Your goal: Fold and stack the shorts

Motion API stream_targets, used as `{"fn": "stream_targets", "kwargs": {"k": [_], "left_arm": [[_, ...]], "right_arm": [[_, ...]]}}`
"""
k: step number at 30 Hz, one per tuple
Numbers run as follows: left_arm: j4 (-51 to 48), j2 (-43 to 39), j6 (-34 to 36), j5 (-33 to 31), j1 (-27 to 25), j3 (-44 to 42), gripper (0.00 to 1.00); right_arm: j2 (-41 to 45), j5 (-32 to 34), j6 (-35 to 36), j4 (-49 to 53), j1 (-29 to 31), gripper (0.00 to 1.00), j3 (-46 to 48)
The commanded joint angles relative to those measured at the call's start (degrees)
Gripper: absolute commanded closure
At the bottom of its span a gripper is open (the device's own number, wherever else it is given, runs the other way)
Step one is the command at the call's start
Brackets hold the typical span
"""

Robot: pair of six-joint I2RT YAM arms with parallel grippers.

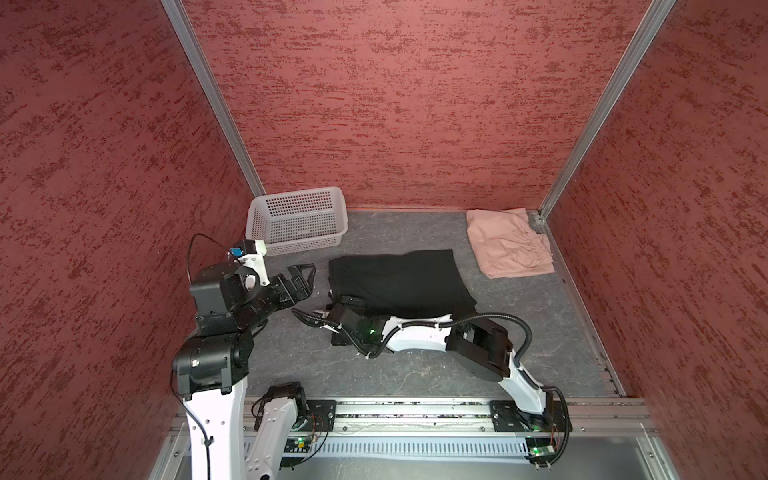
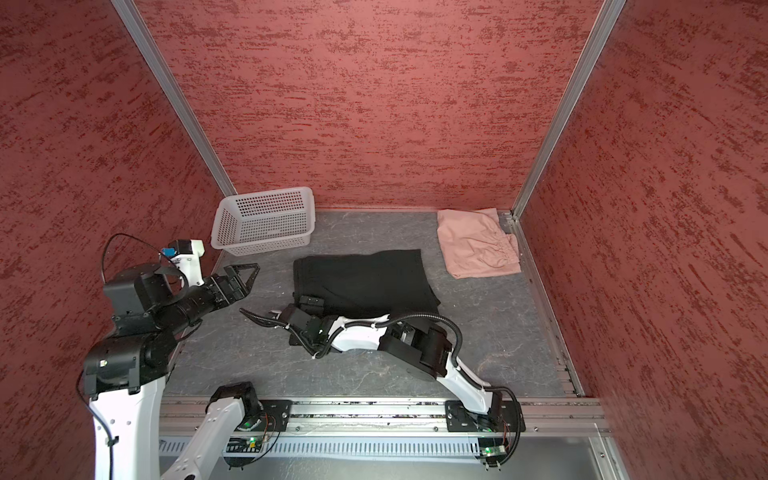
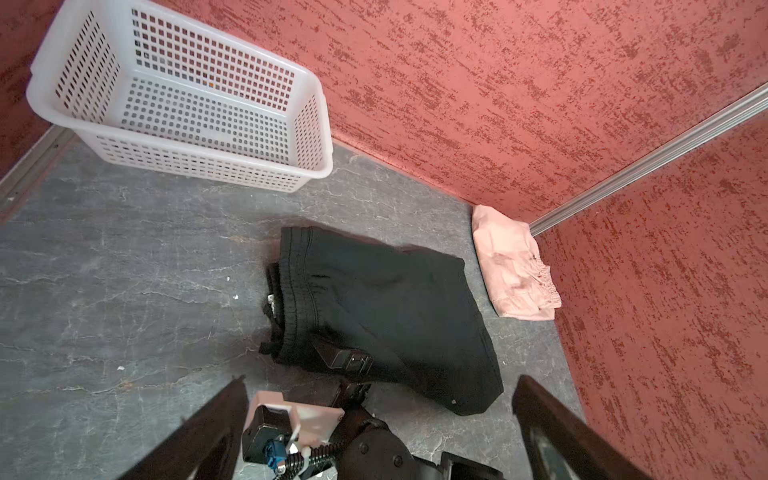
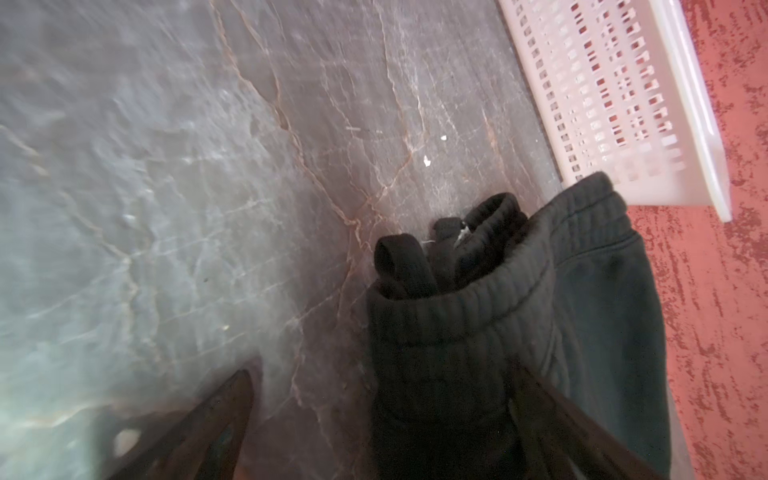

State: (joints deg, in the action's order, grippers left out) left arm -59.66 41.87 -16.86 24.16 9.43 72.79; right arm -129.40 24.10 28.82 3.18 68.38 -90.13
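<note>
Right wrist view: table (image 4: 166, 208) blurred; black shorts (image 4: 582, 311), right gripper (image 4: 381, 366) cut off.

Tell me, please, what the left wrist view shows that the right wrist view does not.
Only the left wrist view: the folded pink shorts in the corner between two walls, nearly the whole outline of the black shorts, and the right tool at their waistband end. Only the right wrist view: the ribbed waistband close up, with a drawstring loop poking from it. Both: the black shorts, the white perforated basket and the grey marbled table.
</note>
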Motion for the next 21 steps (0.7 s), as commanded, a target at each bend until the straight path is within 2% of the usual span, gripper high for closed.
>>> {"fn": "stream_targets", "kwargs": {"k": [1, 9, 11, 14, 16, 19, 21], "left_arm": [[-1.87, 0.09, 1.83, 0.05, 0.65, 0.77, 0.01], [-1.68, 0.52, 1.66, 1.11, 0.71, -0.8, 0.01], [-1.87, 0.61, 1.58, 1.21, 0.79, -0.91, 0.01], [-2.69, 0.7, 1.65, 0.92, 0.85, -1.16, 0.01], [-3.68, 0.89, 1.99, -0.26, 0.87, -1.21, 0.01], [-3.84, 1.46, 2.12, -1.14, 1.19, -1.9, 0.01], [-3.56, 2.29, 1.8, -0.81, 1.5, -2.3, 0.01]], "right_arm": [[-2.27, 2.1, 2.55, 0.6, -0.99, 0.01, -2.62], [-5.52, 0.32, 2.41, 1.45, -3.49, 0.01, -6.16], [-6.24, -0.74, 1.89, 1.46, -3.93, 0.07, -6.8], [-6.05, -3.84, -0.36, 1.95, -4.6, 0.28, -7.07], [-4.74, -6.7, -2.07, 2.3, -4.9, 0.56, -6.63], [-2.03, -10.17, -4.86, 0.4, -5.24, 0.92, -4.26], [-0.14, -12.97, -7.31, -1.77, -5.85, 1.0, -2.22]]}}
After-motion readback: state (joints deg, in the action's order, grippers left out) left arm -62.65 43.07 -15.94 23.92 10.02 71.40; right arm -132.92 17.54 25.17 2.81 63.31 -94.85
